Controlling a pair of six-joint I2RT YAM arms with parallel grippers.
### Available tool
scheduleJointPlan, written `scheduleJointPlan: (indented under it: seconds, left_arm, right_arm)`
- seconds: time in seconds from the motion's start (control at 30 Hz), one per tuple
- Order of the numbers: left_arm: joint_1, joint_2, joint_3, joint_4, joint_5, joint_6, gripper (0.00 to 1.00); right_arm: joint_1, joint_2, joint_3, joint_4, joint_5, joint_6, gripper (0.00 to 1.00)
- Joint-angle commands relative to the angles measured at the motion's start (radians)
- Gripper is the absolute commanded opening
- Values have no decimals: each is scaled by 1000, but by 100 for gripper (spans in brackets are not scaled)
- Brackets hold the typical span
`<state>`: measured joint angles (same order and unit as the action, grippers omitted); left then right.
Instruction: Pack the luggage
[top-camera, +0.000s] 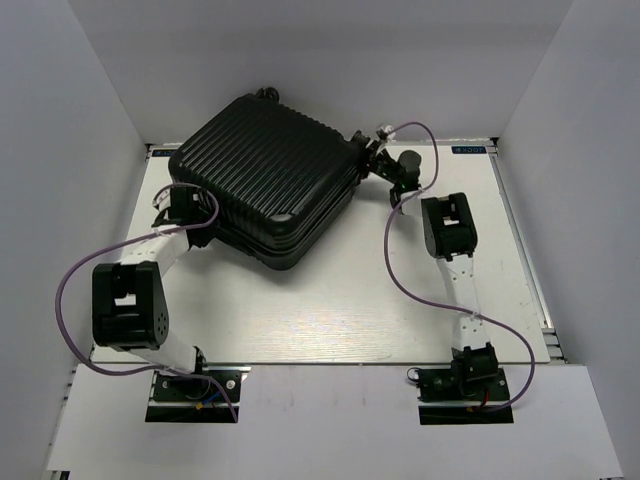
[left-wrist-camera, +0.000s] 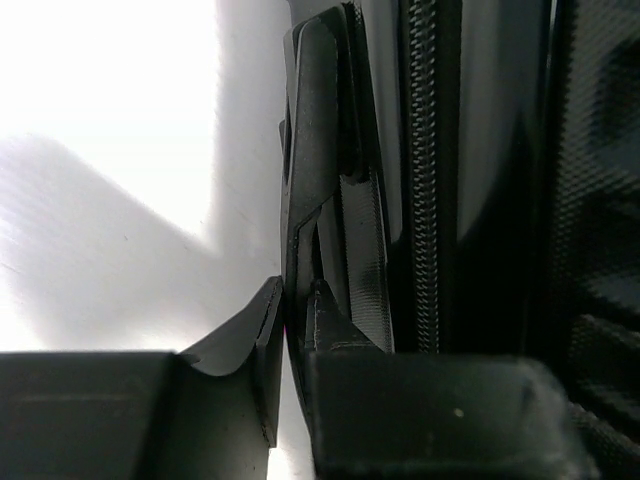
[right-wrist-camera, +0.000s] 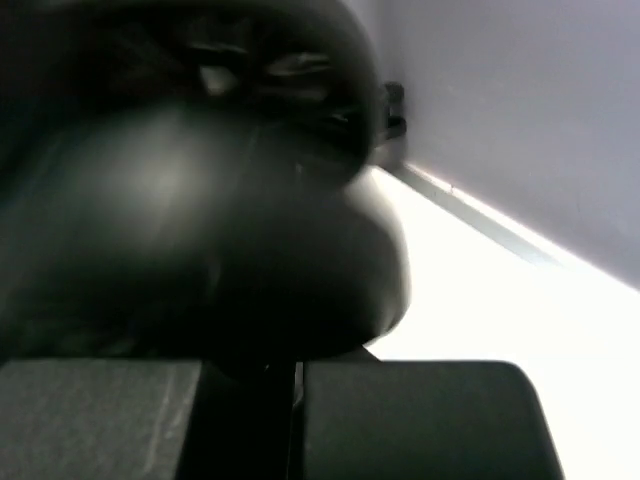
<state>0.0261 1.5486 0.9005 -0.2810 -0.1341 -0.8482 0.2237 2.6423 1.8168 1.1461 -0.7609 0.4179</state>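
Observation:
The luggage (top-camera: 265, 175), a closed black ribbed suitcase, lies flat and slanted on the far left of the table. My left gripper (top-camera: 183, 208) is at its left edge. In the left wrist view the left gripper (left-wrist-camera: 290, 295) is shut on a thin black part of the suitcase (left-wrist-camera: 310, 150), just left of the zipper teeth (left-wrist-camera: 425, 200). My right gripper (top-camera: 372, 152) is at the suitcase's far right corner. In the right wrist view the right gripper (right-wrist-camera: 300, 370) is shut, tucked against the rounded shell (right-wrist-camera: 180, 230), with a small wheel (right-wrist-camera: 392, 108) behind it. Nothing shows between its fingers.
The white table (top-camera: 330, 310) stretches in front of and to the right of the suitcase. Grey enclosure walls (top-camera: 90, 120) stand on three sides. A metal rail (top-camera: 522, 240) runs along the table's right edge. Purple cables (top-camera: 395, 270) loop beside both arms.

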Motion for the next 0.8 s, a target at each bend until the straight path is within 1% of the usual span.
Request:
scheduleJointPlan:
  seconds: [0.0,0.07,0.13,0.17,0.2,0.27,0.3,0.33,0.4,0.5,0.53,0.57,0.6,0.63,0.67,0.7,0.73,0.77]
  left_arm:
    - [95,105,0,-93,-202,135,0]
    - [95,119,21,-92,-193,152,0]
    - [95,134,49,-95,-190,159,0]
    - [95,143,55,-99,-196,164,0]
    - [95,149,67,-101,-199,163,0]
    - [100,150,74,-95,-190,164,0]
    - [100,145,72,-95,-188,166,0]
    - [101,146,72,-90,-183,170,0]
    - [104,139,69,-89,-173,184,0]
    - [104,125,74,-90,-170,196,0]
    - [106,119,77,-98,-170,193,0]
    - [107,116,83,-104,-173,190,0]
    - [112,111,90,-137,-174,184,0]
    - [115,97,116,-156,-180,179,15]
    - [118,88,124,-170,-193,175,31]
    - [120,76,132,-202,-202,172,44]
    - [121,32,138,-208,-219,178,78]
    - [123,13,143,-210,-228,192,100]
  right_arm:
    - [18,62,203,-140,191,-92,0]
    - [37,112,257,-172,216,-97,0]
    - [54,136,300,-157,299,-64,0]
    - [57,172,309,-140,340,-42,0]
    - [57,183,317,-103,356,8,0]
    - [59,202,329,-57,371,42,0]
    - [60,200,322,-48,371,42,0]
    - [65,185,271,-34,380,42,0]
    - [66,153,230,-13,396,36,0]
    - [68,157,252,-5,417,27,0]
    - [65,154,253,3,414,50,0]
    - [60,147,202,7,413,64,2]
    - [57,86,165,26,426,70,7]
    - [57,55,118,24,440,53,8]
    - [49,-14,20,23,487,39,10]
    - [45,-51,-76,-12,508,1,13]
    - [43,-124,-121,-29,531,-11,17]
    - [26,-198,-208,-45,560,-48,22]
